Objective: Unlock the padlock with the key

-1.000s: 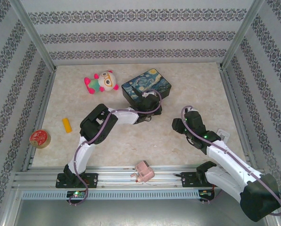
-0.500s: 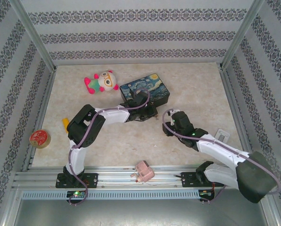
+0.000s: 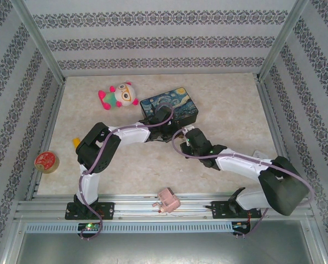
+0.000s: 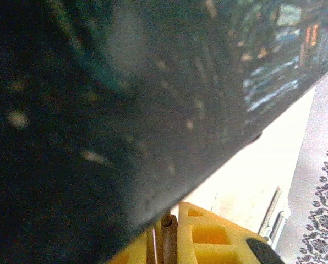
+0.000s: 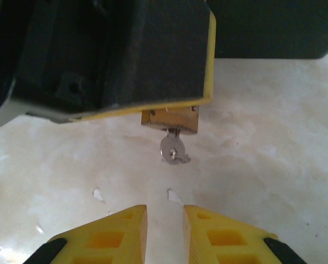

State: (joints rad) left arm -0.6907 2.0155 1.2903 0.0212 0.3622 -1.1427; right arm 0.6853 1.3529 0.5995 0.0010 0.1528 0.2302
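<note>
Right gripper point(image 5: 165, 230) low over bare table point(image 5: 274, 165), jaws narrowly parted on nothing, just short of the key point(image 5: 174, 149).
Left gripper point(image 4: 165, 245) clamped on the padlock point(image 5: 169, 122), key sticking out toward the right gripper, tin box point(image 3: 172, 104) edge close behind; open table to the right. Compared with a second ago: right arm swung in from mid-table, jaws narrowed.
</note>
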